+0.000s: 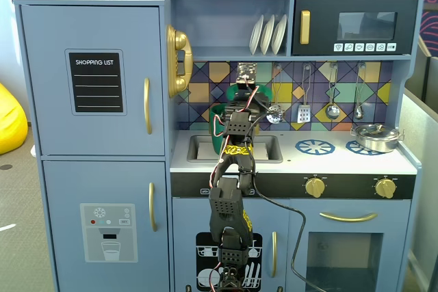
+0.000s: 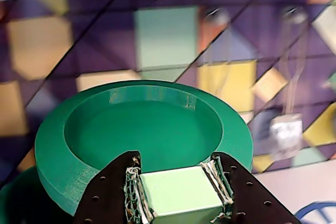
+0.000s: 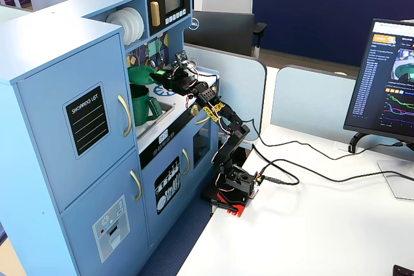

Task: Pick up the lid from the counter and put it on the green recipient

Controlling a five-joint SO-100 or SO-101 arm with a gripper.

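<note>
We have the claw (image 2: 181, 190) pinching the lid (image 2: 142, 129) by its handle, top facing the wrist camera, held above the recipient (image 3: 143, 103) in the sink so it can drop on.

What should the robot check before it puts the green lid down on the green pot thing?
1. Grip on the lid: ok. In the wrist view the gripper is shut on the pale handle block.
2. Lid lifted clear of the counter: ok. In a fixed view it hangs above the green recipient.
3. Lid level: not ok. It looks tilted in that fixed view.
4. Lid centred over the recipient's opening: cannot tell. The arm hides it in the front fixed view.
5. Recipient upright: ok, standing in the sink.
6. Steel pot out of the way: ok, far to the right in the front fixed view.
</note>
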